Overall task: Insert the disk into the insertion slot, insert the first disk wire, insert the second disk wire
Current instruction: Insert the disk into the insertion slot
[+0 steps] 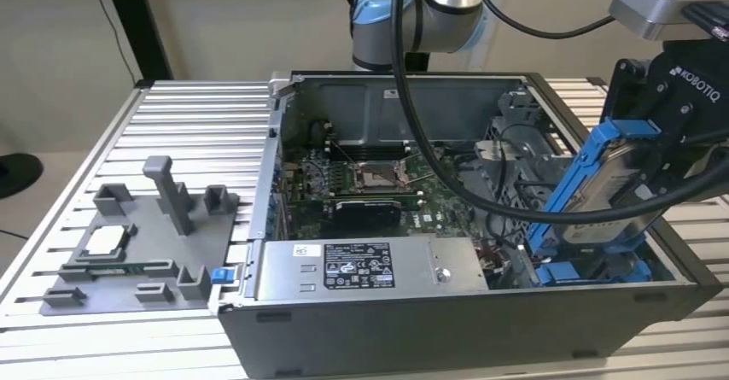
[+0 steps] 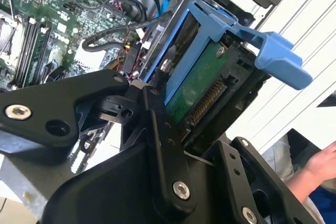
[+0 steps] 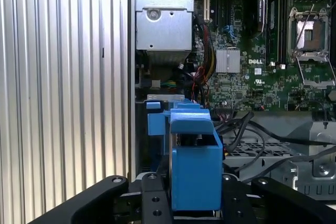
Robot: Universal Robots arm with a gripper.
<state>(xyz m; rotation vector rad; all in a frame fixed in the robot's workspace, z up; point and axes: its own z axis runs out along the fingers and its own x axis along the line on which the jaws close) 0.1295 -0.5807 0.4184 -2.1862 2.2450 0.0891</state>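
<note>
Sitting clamped between the jaws, the disk (image 1: 609, 171).

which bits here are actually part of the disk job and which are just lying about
Job: silver metal hard drive in a blue plastic caddy, held in the black gripper; grey metal drive bay with blue fittings.
Lying about: grey labelled power supply box; grey plastic fixture tray.
</note>
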